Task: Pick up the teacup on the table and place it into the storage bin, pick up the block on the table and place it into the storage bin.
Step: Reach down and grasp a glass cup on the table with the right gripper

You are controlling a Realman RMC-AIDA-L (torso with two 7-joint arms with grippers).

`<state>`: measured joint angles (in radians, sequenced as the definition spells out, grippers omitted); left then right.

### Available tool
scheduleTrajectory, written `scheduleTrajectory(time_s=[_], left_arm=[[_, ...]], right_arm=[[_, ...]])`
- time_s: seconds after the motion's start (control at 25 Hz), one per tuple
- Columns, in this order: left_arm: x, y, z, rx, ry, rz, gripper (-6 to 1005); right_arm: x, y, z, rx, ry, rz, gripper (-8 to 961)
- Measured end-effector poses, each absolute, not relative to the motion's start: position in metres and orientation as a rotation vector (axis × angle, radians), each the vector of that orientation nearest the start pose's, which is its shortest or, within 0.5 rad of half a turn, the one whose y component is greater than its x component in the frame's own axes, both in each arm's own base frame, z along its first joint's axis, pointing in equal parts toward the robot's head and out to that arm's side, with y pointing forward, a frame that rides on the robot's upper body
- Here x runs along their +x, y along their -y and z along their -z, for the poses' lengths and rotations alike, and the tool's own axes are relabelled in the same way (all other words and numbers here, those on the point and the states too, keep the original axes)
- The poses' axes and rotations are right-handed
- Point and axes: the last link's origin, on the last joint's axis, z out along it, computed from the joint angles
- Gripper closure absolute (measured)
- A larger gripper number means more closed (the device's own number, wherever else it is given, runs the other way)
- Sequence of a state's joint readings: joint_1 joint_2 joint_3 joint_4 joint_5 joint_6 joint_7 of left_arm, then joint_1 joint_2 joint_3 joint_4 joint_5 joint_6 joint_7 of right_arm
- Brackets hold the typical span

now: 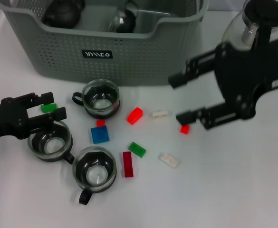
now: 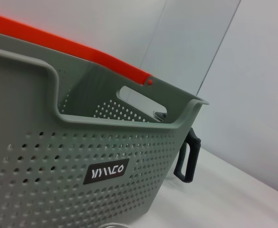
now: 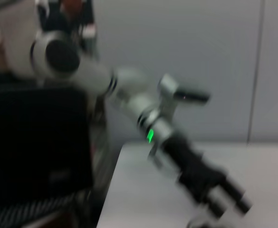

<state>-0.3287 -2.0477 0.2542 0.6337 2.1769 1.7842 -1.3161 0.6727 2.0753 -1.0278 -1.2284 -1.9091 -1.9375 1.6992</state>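
Here, on the white table (image 1: 234,190), the left gripper (image 1: 47,109) sits low at the far left, its two black fingers spread wide and empty, directly over the leftmost glass teacup (image 1: 50,141) and beside a small green block (image 1: 48,107). Two more teacups stand near: one by the bin wall (image 1: 100,99) and one nearest the robot (image 1: 95,169), handle pointing toward it. Between them lie a blue block (image 1: 100,135), a tiny red block (image 1: 100,123), a dark red bar (image 1: 127,164) and a green brick (image 1: 137,148). Behind, the grey-green storage bin (image 1: 143,57) already holds dark teaware; the left wrist view shows its perforated wall and label. Further right lie a red wedge-shaped block (image 1: 135,115), two white pieces (image 1: 160,114) (image 1: 169,160) and a small red block (image 1: 185,128). The right gripper (image 1: 180,97) hangs above that red block, jaws wide apart, holding nothing, with a glass teapot (image 1: 253,23) behind its wrist.

The risks look plain. The left fingers, closing carelessly, could knock the green block or tip the cup, whose smooth glass may slip. The right gripper's target is very small, so a slight misalignment could push it away or miss it. The right arm could also brush the teapot.
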Motion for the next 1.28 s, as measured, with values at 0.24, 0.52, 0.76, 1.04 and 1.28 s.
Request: scheduleTrajectory(time_s=[0.24, 0.52, 0.76, 1.04, 1.28], left_arm=[[-0.344, -0.245, -0.045, -2.457, 0.906, 0.832, 306], [-0.347, -0.242, -0.045, -2.445, 0.918, 0.822, 306], [-0.347, -0.242, -0.044, -2.444, 0.92, 0.823, 306], [-0.346, -0.242, -0.043, -2.444, 0.923, 0.827, 307], [-0.346, -0.241, -0.042, -2.444, 0.926, 0.83, 307]], right_arm=[[0.099, -0.311, -0.011, -3.331, 0.299, -0.199, 279], [0.072, -0.304, 0.031, -3.379, 0.533, 0.222, 282], [0.059, -0.297, 0.067, -3.299, 0.751, 0.373, 284], [0.053, -0.285, 0.098, -3.212, 0.965, 0.347, 286], [0.059, -0.276, 0.115, -3.176, 1.078, 0.311, 288]])
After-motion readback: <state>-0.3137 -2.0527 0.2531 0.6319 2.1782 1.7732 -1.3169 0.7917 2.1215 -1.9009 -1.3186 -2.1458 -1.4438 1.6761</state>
